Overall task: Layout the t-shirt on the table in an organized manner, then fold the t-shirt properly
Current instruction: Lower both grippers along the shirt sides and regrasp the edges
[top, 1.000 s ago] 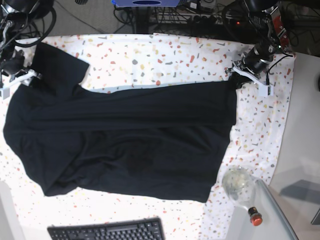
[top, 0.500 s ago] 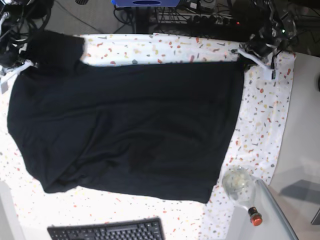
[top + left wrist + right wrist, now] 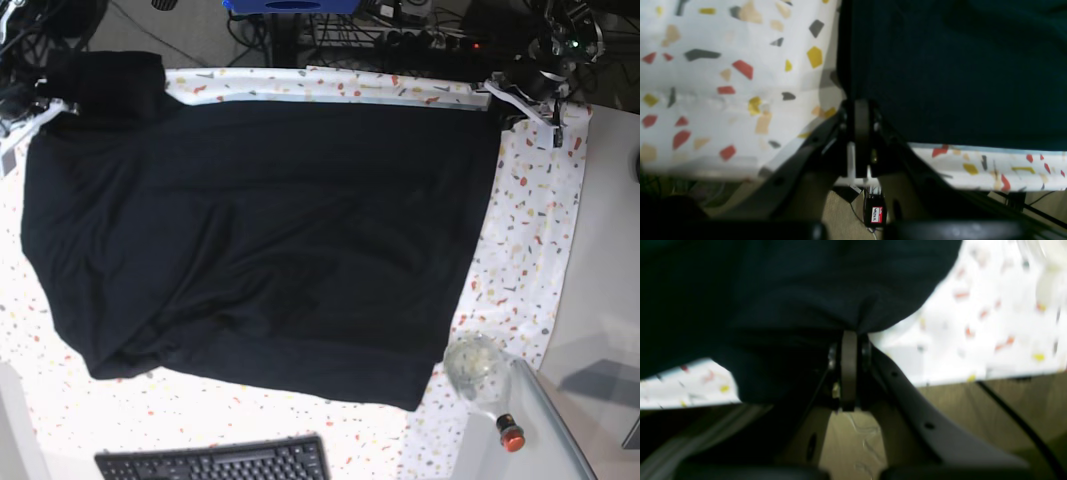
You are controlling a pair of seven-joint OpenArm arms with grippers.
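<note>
The t-shirt (image 3: 260, 235) is seen as a plain black cloth spread wide over most of the tabletop (image 3: 530, 250), which is covered in white cloth flecked with red, orange, yellow and grey. Its far edge is drawn nearly straight along the tabletop's far border, where only a thin strip of the speckled cover is left showing. The fabric lies mostly flat, with soft creases running across the middle and a bunched, rumpled fold near the near corner on the base view's left. A sleeve is seen standing out at the far corner on that view's left. No label can be made out.

The left hand (image 3: 862, 113) is closed on the t-shirt's corner at the far edge, on the base view's right (image 3: 505, 100); in its wrist view the dark hem is pinched between the shut fingers, with speckled cover to one side and below. The right hand (image 3: 849, 340) is closed on the t-shirt as well, at the far corner by the sleeve; its wrist view is blurred, but dark fabric is seen gathered into the shut fingers.

A black keyboard (image 3: 215, 462) lies at the near edge, just clear of the shirt's hem. A round clear glass object (image 3: 476, 368) stands beside the shirt's near corner on the right, and a small red-capped item (image 3: 511, 435) lies just on the near side of it. Cables and equipment are seen behind the tabletop's far edge.
</note>
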